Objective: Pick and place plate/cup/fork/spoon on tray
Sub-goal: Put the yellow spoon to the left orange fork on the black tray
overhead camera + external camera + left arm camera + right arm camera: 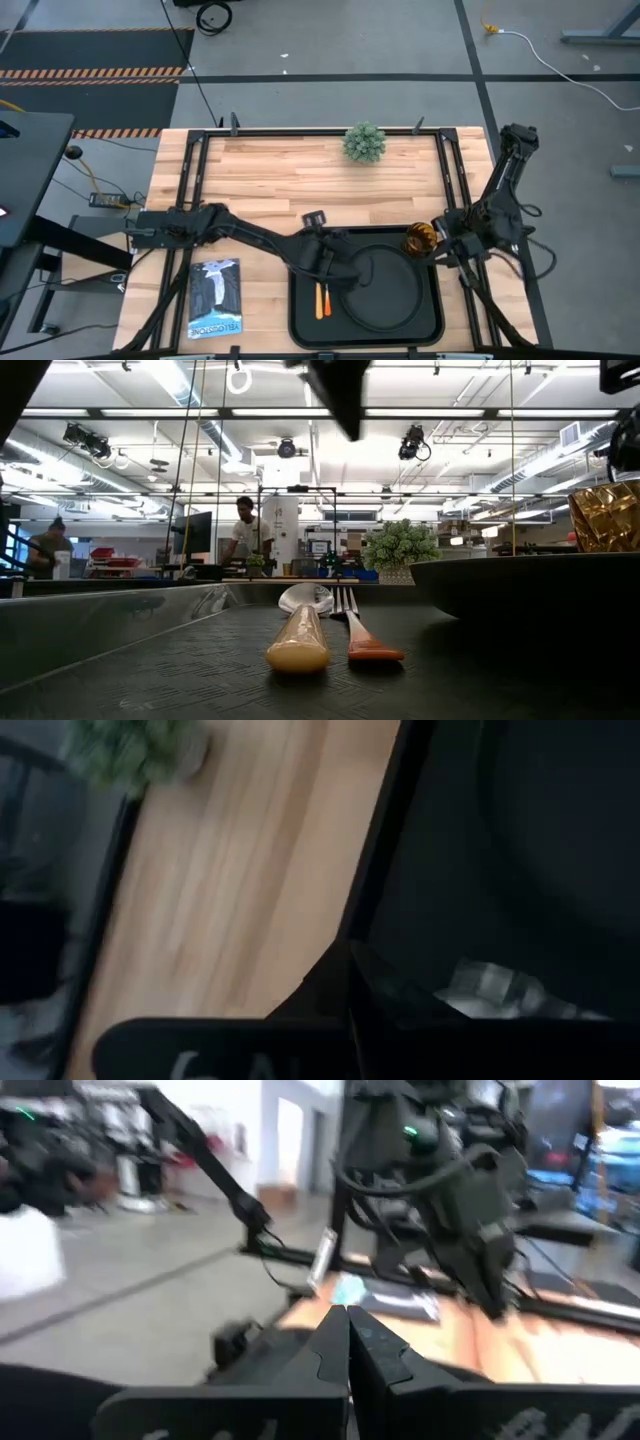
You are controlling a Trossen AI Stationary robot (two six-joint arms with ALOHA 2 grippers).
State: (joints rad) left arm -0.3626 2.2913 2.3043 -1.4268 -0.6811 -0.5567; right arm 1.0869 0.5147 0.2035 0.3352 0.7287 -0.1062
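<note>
Cup [419, 239] by right gripper [437, 243] at tray [300, 325] far right corner, fingers closed. Plate [385, 292] in tray right side; fork [325, 301] and spoon [317, 301] side by side at left. Left gripper [322, 250] over tray's far left part, fingers closed

Pretty standard open workshop space: grey concrete floor [330, 40] with dark seams, hazard-striped mats [90, 72] off to one side, and a white cable [560, 62] snaking across. From table height, exposed ceiling with long strip lights [180, 388], black spot lamps [412, 444], and benches where a couple of people [243, 532] stand.
</note>
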